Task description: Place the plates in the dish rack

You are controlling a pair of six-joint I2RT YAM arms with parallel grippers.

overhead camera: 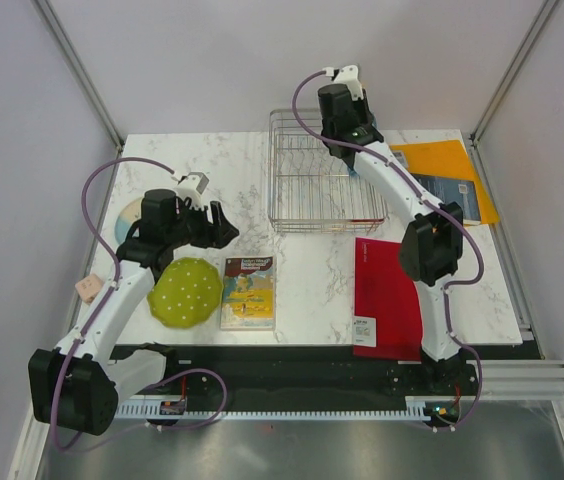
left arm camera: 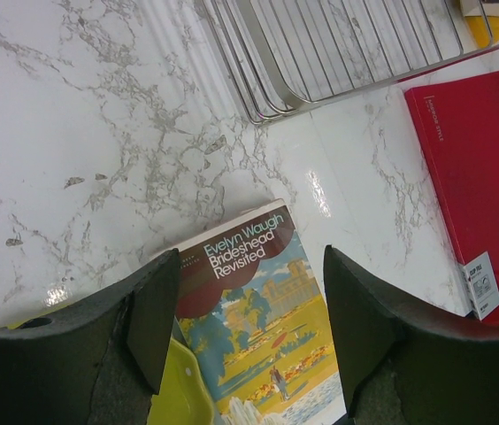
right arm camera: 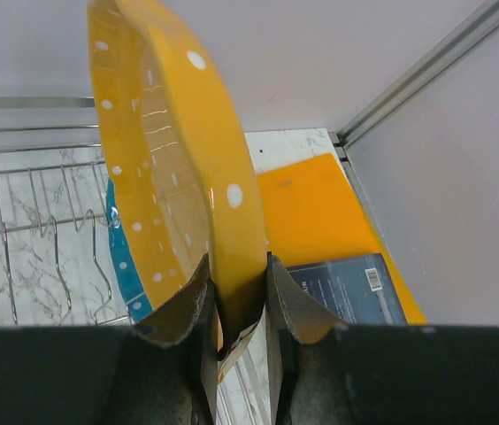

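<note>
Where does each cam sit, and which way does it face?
Top external: above and behind left arm and right arm, both in view, facing down on the table.
Left wrist: faces down past open jaws at the Brideshead Revisited paperback, dish rack corner.
Right wrist: faces the back wall past jaws clamping the orange-yellow plate.
Shared: paperback in top and left wrist.

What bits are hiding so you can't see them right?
Teal plate: right wrist view, mostly behind the orange plate; whether it stands in the rack is unclear.
Cream plate: top view, mostly under the left arm.
Book: left wrist view, bottom cut off by the edge.
</note>
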